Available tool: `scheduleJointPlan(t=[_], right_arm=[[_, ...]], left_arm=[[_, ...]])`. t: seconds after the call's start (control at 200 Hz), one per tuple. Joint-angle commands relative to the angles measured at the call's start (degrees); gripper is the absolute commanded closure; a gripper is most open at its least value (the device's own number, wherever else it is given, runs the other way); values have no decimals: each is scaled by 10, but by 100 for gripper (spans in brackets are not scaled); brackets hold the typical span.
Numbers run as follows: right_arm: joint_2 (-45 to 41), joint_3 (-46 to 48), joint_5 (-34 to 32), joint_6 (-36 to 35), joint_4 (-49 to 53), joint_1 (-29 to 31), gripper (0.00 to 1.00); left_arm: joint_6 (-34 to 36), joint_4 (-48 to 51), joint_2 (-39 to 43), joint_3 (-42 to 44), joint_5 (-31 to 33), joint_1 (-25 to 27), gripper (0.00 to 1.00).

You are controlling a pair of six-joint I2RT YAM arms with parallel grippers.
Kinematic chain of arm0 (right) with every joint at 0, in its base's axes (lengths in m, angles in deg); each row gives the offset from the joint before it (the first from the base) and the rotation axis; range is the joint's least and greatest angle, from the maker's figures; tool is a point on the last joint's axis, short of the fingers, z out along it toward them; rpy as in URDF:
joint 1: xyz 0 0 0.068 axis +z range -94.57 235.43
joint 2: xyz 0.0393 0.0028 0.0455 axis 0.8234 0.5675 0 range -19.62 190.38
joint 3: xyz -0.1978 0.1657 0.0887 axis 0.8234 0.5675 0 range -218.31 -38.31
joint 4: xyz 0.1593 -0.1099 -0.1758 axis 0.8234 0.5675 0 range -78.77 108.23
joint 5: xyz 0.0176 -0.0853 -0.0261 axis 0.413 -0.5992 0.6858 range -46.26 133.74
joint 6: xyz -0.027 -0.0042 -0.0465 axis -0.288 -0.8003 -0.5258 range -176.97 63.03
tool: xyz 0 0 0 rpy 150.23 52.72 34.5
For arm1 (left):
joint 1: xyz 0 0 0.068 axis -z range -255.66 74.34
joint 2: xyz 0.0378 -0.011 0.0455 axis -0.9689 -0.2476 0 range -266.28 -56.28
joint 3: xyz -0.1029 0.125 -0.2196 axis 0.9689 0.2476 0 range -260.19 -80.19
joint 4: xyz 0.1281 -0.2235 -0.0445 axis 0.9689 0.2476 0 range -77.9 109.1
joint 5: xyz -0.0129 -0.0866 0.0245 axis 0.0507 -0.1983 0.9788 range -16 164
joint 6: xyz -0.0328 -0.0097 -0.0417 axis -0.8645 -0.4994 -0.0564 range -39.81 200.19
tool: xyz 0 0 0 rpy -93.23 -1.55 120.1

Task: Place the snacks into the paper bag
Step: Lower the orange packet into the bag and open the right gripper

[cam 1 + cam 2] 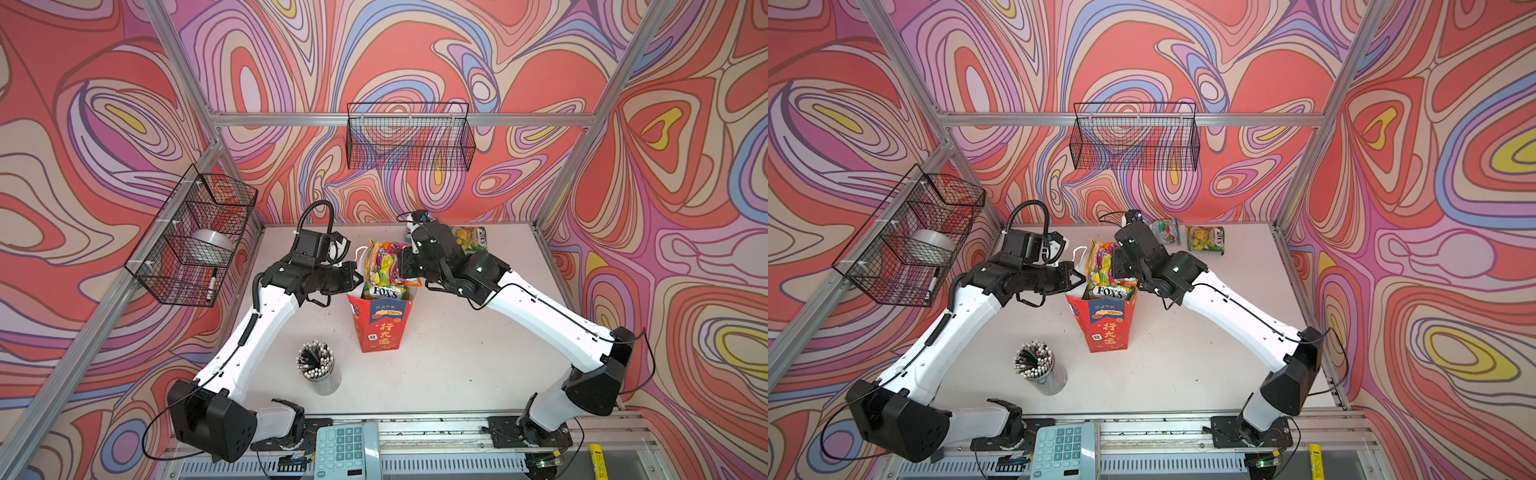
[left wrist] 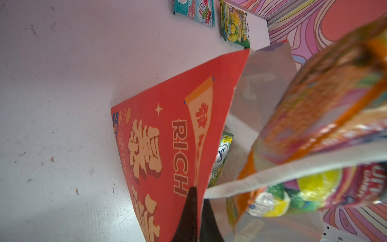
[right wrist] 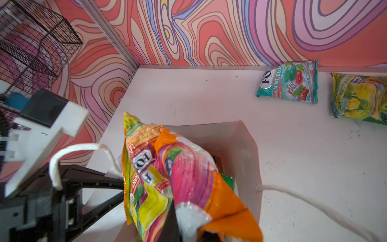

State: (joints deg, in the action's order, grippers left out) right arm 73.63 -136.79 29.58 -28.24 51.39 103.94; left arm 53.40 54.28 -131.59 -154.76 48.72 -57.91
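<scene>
At the bench's (image 1: 457, 365) 6 o'clock edge lies a pale green calculator (image 1: 347, 451). A pencil cup (image 1: 318, 368) stands at 7 o'clock from the paper bag (image 1: 380, 328), which stands upright near the bench's middle with its mouth open.

The left end effector (image 1: 355, 278) comes in at the bag's 9 o'clock side. It is clenched on the rim, and the left wrist view shows the red wall pinched between its dark fingers (image 2: 188, 211). The right end effector (image 1: 405, 266) reaches in from 3 o'clock and grasps the orange pouch (image 1: 384, 259) by one end. The pouch hangs over the bag's mouth with its lower part inside the rim. A packed pouch (image 1: 384, 292) marked "FOX'S" shows in the mouth beneath it.

Farther back, towards 1 o'clock, a teal pouch (image 1: 1166, 230) and a green pouch (image 1: 1206, 239) lie flat on the bench, just beside each other, near the back wall. A wire basket (image 1: 409, 137) hangs on that wall at 12 o'clock.
</scene>
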Motion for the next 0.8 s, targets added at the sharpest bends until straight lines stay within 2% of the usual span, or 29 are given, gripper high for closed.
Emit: scheduleJointPlan(t=[0.0,0.391,0.476,0.796], right_arm=[[13,-28,-12,-21,3,0,100],[59,-63,1,-30,38,1,100],[60,-64,11,-27,42,1,86],[49,-68,38,-18,38,1,51]], left_arm=[[6,-11,4,-9,-2,5,100],[7,-10,2,-10,1,5,100],[7,-9,2,-10,1,5,100],[6,3,1,-13,24,5,100]])
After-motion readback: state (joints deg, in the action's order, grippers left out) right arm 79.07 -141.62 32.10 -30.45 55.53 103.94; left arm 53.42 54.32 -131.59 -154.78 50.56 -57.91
